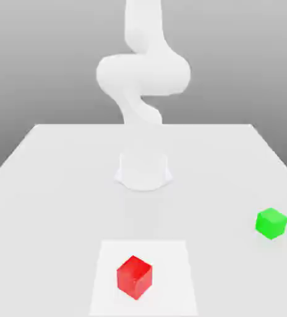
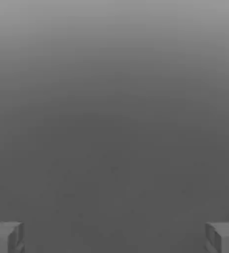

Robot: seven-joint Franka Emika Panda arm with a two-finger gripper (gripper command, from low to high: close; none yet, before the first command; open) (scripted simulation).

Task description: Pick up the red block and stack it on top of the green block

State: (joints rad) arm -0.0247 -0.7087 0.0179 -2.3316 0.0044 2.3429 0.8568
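Exterior view: a white arm (image 1: 143, 80) rises from a round base at the far middle of a pale desk (image 1: 59, 186).
Red block (image 1: 134, 277): sits near the desk's front edge, on a lighter square patch (image 1: 171, 260), at about 6 o'clock from the arm's base.
Green block (image 1: 271, 223): rests on the bare desk at about 4 o'clock from the base, well apart from the red block, toward the exterior view's right.
Fingers (image 2: 5, 238): spread wide in the hand view, two grey tips at opposite corners with nothing between them; neither block lies near them.
Surface and room: flat, matte, light grey desk; plain grey backdrop.
Shapes: both blocks are small cubes, the red one glossy and slightly larger, the green one plain.
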